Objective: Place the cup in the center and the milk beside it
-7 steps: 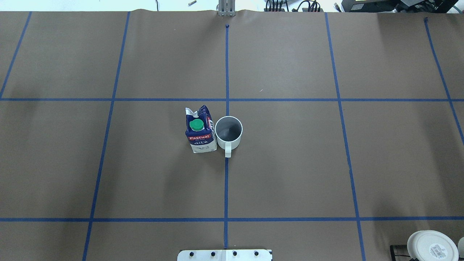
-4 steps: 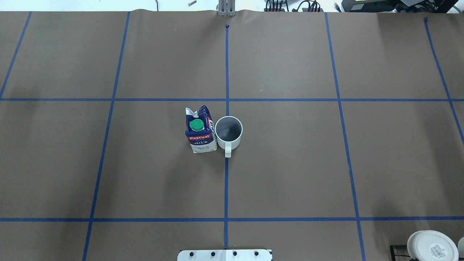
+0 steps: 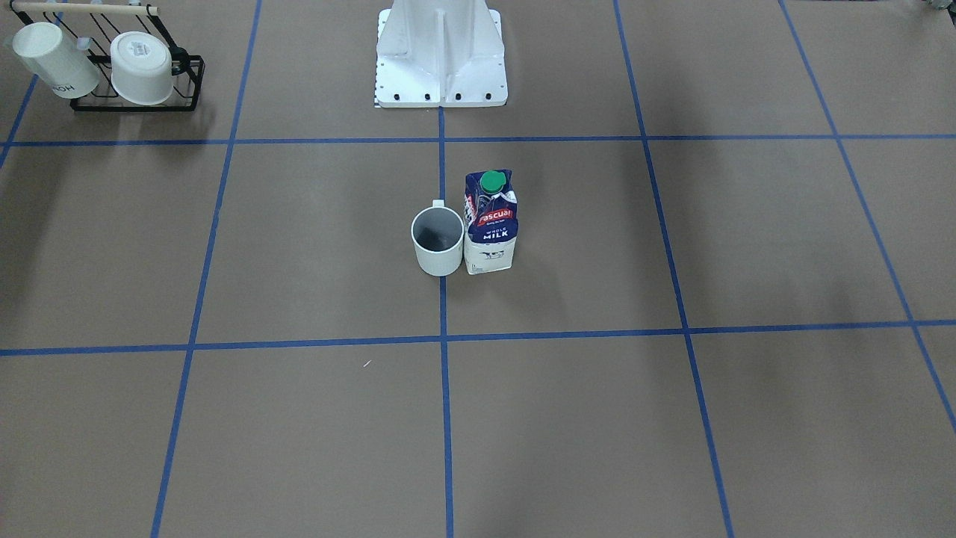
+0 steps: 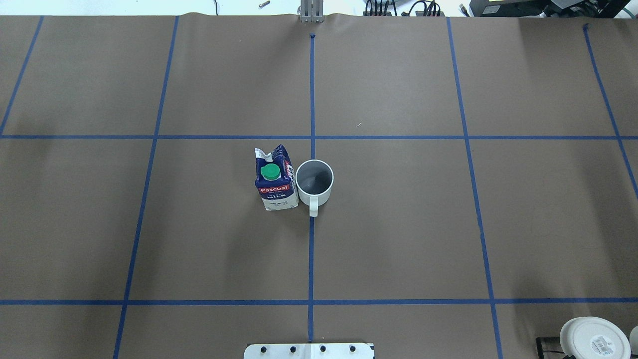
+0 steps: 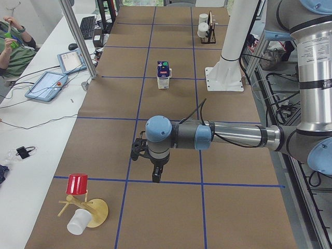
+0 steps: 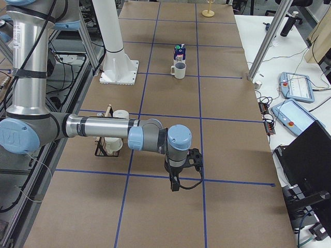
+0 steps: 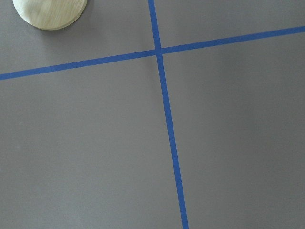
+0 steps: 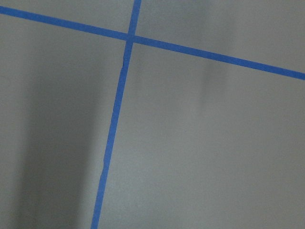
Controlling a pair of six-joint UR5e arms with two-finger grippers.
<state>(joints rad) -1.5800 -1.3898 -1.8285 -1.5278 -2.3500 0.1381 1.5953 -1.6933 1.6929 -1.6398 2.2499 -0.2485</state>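
Observation:
The white cup [image 4: 314, 182] stands upright on the middle blue line of the brown tabletop [image 4: 389, 214], its handle toward the robot. The milk carton [image 4: 275, 180], blue and white with a green cap, stands upright right beside it, touching or nearly so. Both also show in the front view: cup [image 3: 438, 240], milk [image 3: 489, 224]. My left gripper [image 5: 155, 176] hangs far away over the table's left end; I cannot tell if it is open. My right gripper [image 6: 175, 185] hangs over the right end; I cannot tell its state either. Both wrist views show only bare table and tape, save for the wooden stand's foot in the left one.
A black rack [image 3: 134, 71] with two other white mugs stands near the robot's right. A wooden stand with a red cup [image 5: 78, 184] and a white cup [image 5: 78, 224] is at the left end. The white robot base [image 3: 441, 56] is behind the cup.

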